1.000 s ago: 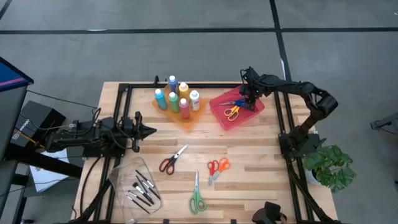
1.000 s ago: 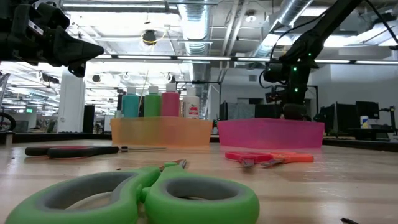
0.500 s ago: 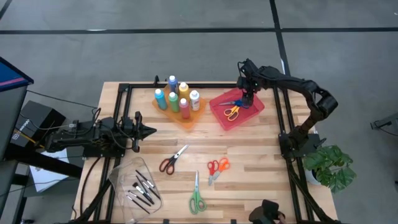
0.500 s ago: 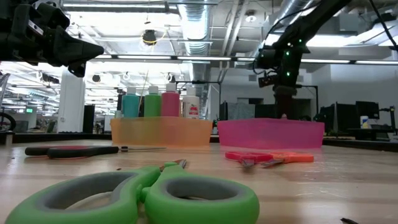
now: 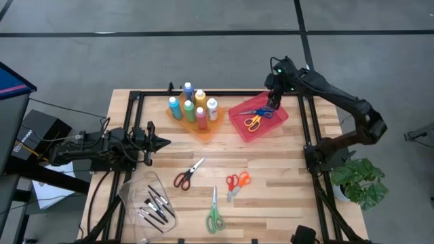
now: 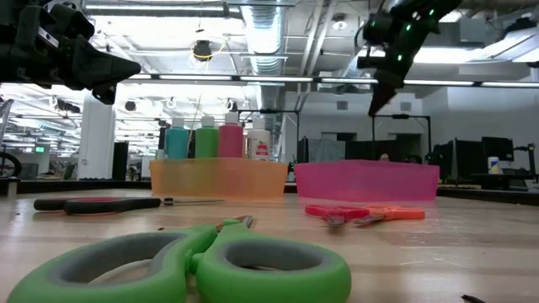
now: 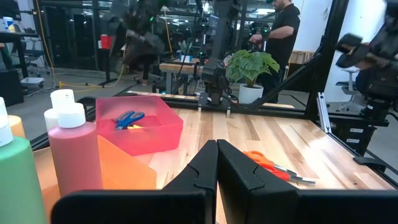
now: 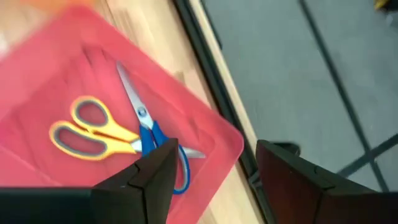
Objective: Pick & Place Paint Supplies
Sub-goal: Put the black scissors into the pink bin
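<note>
Right gripper [image 5: 277, 103] hangs open and empty above the far corner of the red tray [image 5: 271, 122].

Its two fingers [image 8: 155, 171] stand apart with nothing between them; directly below lie blue scissors [image 8: 146, 134] and yellow scissors [image 8: 93, 134], side by side inside the tray. Beside the tray, on the left arm's side, the orange tray [image 5: 203, 129] holds the paint bottles [image 5: 192, 105] upright. Nearer the table's front edge, well apart from the gripper, lie red scissors [image 5: 186, 175], orange scissors [image 5: 237, 183] and green scissors [image 5: 215, 215], with brushes [image 5: 154, 207] in a clear tray [image 5: 132, 193]. Left gripper [image 5: 163, 142] waits at the table's left side, fingers pressed together, holding nothing.
</note>
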